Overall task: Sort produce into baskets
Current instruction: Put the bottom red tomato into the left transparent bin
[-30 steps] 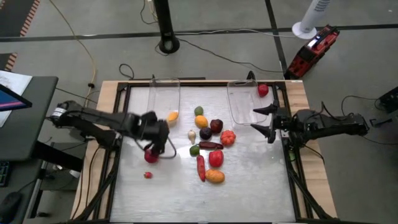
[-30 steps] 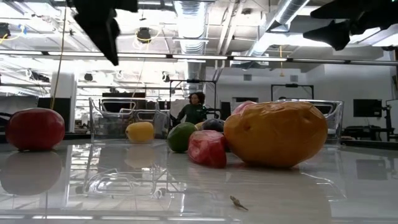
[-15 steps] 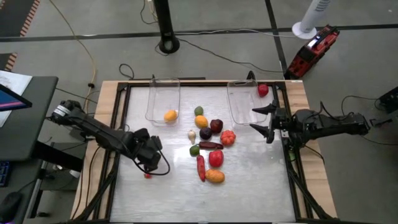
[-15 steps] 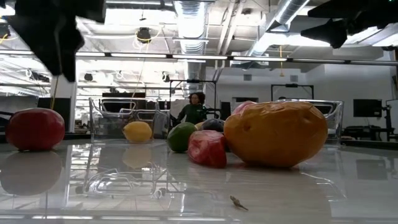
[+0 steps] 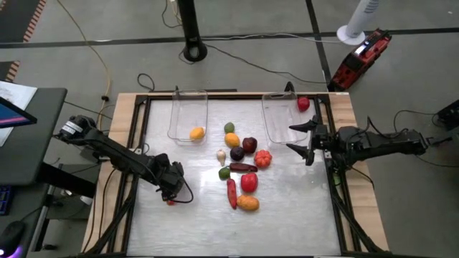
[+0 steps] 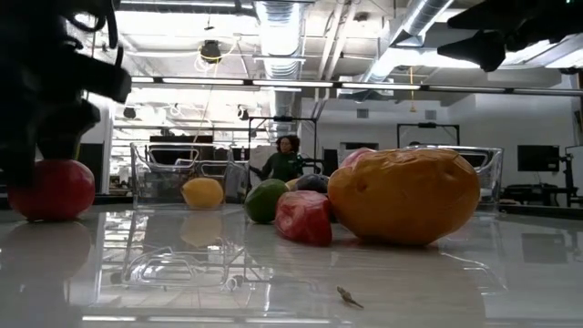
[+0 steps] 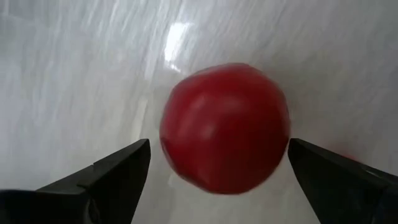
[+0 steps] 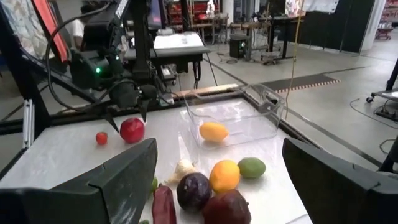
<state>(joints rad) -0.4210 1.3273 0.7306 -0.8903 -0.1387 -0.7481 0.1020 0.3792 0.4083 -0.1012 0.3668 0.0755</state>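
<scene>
Left jaws spread wide, one on each side of a red ball (image 7: 225,127), not touching it yet. Left gripper (image 5: 170,188) sits low over the table's near-left part, w/ the ball under it, well apart from the main pile.

The ball is a round, smooth toy fruit, prob. light and hard plastic. Judging by its glossy skin and the shiny table (image 5: 287,215), it could roll or squirt out if pinched off-centre. Best hold: across its widest middle, fingers level, gentle squeeze.

Just beside it lies a tiny red piece (image 5: 171,203). Farther toward table centre is the pile (image 5: 240,161): orange, green, purple, white and red items, incl. a long red chili (image 5: 232,193) and an orange lump (image 5: 248,203). At the far edge stand two clear bins: left bin (image 5: 178,115) holds a yellow fruit (image 5: 196,132); right bin (image 5: 272,118) has a red piece (image 5: 303,104) at its far-right corner.

Right gripper (image 5: 301,138) waits w/ jaws spread, near the right bin's front. A person is seen far off in the room.
</scene>
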